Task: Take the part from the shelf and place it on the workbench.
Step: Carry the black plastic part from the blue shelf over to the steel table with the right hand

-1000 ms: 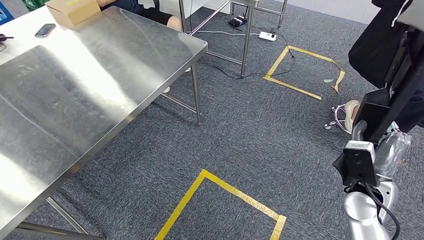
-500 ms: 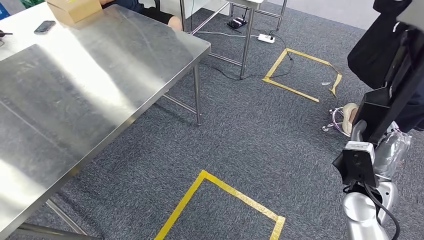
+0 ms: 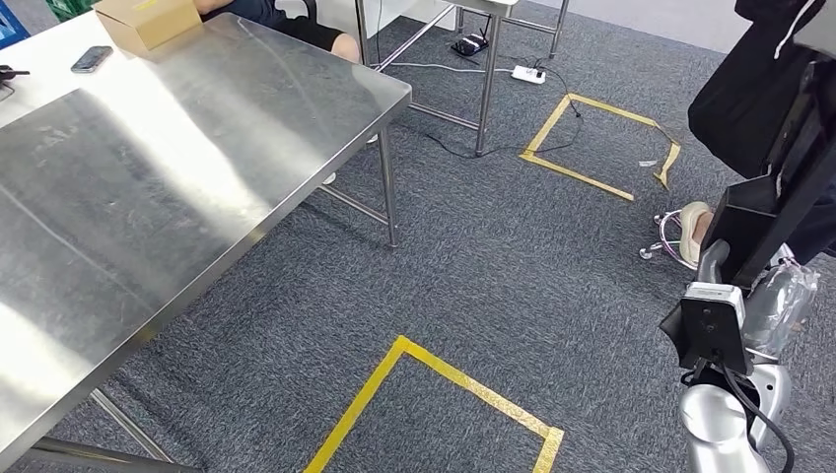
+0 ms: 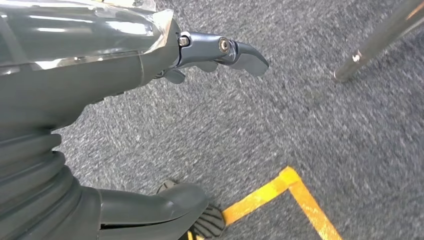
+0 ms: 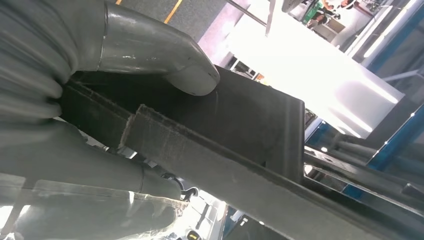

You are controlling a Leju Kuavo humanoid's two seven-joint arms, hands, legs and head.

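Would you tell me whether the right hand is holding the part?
Yes: the right hand grips the black part, thumb pressed on its face.

L hand is seen close up over grey carpet: ribbed grey cover at the wrist, thick grey thumb, darker fingers extended, w/ a clear gap between thumb and fingers. Nothing is held. Clear plastic film is wrapped over the back of the hand. A corner of yellow floor tape is laid on the carpet, 1 strip partly hidden by the thumb tip. A metal table leg is seen slanting to its foot on the carpet, well apart from the fingers.
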